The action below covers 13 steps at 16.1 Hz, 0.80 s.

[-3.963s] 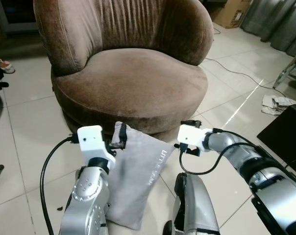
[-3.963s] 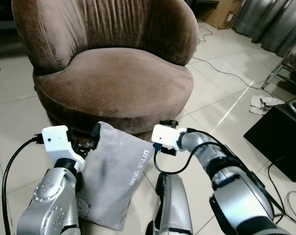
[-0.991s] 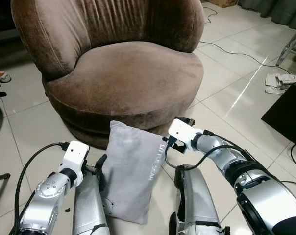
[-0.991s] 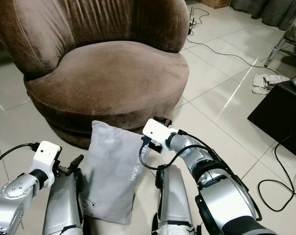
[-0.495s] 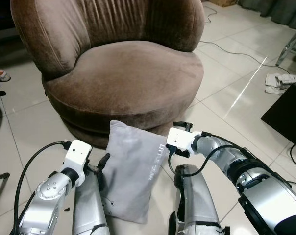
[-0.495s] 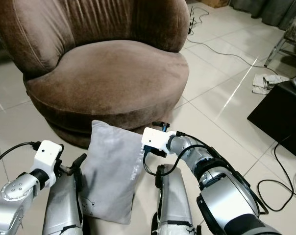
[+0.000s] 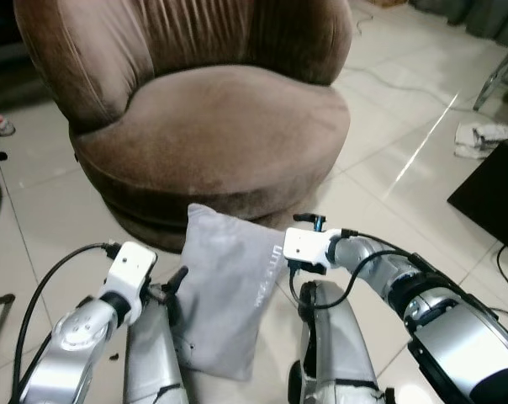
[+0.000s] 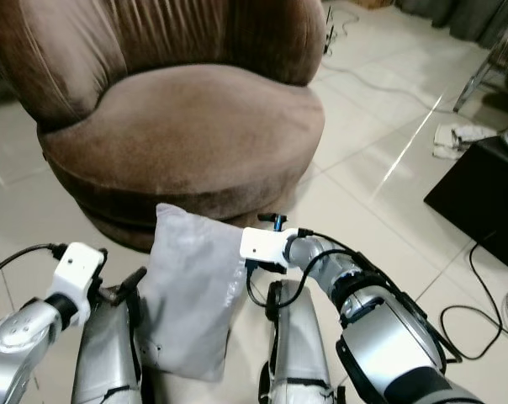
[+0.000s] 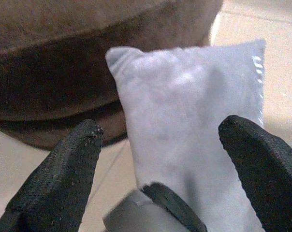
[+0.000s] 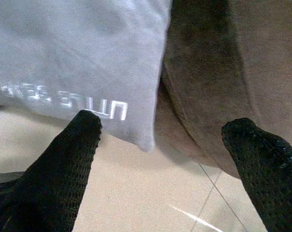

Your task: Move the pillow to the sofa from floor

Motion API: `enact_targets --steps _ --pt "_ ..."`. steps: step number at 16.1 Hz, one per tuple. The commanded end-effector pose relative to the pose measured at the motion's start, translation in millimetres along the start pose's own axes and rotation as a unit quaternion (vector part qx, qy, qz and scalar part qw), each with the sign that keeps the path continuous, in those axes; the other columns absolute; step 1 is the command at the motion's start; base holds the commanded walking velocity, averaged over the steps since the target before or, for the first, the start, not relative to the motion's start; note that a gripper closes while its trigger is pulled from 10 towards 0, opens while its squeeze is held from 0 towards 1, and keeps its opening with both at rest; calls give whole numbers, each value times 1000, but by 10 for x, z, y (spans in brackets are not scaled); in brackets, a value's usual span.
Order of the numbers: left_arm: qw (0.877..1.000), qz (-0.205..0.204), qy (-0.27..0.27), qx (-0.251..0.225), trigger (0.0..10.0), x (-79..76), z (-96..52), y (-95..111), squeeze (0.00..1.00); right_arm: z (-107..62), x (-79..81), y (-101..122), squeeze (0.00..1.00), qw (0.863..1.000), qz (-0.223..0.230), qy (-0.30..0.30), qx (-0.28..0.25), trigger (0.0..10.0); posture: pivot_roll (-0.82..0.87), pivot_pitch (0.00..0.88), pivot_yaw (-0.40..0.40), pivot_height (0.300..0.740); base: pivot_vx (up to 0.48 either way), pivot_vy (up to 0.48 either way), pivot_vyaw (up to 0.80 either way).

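A grey pillow (image 7: 229,290) stands on the tiled floor and leans against the base of the brown sofa chair (image 7: 212,126). My left gripper (image 7: 174,286) is low at the pillow's left edge, open, and the pillow (image 9: 184,111) lies ahead between its fingers (image 9: 73,159). My right gripper (image 10: 165,122) is open at the pillow's upper right corner, next to the sofa base. The pillow's printed edge (image 10: 88,63) sits by one of its fingers (image 10: 68,154). Neither gripper holds anything.
My own silver legs (image 7: 330,345) flank the pillow's lower part. A black box (image 7: 494,198) stands on the floor at the right. Farther back lie a crumpled cloth (image 7: 481,135) and a cable (image 7: 405,88). Open tiles stretch to the left of the sofa.
Four seconds ago the left gripper was at the pillow's top corner; it now sits lower, beside the left edge. The right gripper has edged left toward the pillow's right corner. The pillow stays put.
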<state>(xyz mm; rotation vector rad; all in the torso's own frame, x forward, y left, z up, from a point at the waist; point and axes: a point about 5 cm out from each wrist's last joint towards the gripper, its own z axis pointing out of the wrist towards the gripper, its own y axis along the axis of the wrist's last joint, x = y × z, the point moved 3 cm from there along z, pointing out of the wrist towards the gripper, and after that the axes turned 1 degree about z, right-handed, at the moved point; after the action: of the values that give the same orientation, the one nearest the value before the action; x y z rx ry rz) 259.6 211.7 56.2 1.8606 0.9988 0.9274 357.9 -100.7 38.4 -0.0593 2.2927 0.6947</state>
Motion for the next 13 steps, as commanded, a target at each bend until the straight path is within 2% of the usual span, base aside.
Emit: enact_targets --steps 1,4,5,11,13 --pt "1000 6 -11 0 10000 1 -34 38 0 -12 25 -45 0 1000 -14 12 10 10000 70 228 -93 455 0 0 0" --pt "1000 10 -11 -1 10000 24 -88 75 0 0 27 -16 0 1000 -21 16 8 10000 66 261 -89 455 0 0 0" --pt "1000 15 -11 -7 10000 23 -153 141 0 3 -2 11 0 1000 -24 16 4 10000 62 289 -94 455 0 0 0" --pt "999 17 -14 -23 10000 -106 -312 333 0 -27 -8 -18 0 998 -49 36 6 10000 47 383 -136 455 0 0 0" --pt "999 14 -20 -22 10000 -172 -338 345 0 -23 -4 -24 0 995 -79 50 17 10000 42 396 -145 455 0 0 0"
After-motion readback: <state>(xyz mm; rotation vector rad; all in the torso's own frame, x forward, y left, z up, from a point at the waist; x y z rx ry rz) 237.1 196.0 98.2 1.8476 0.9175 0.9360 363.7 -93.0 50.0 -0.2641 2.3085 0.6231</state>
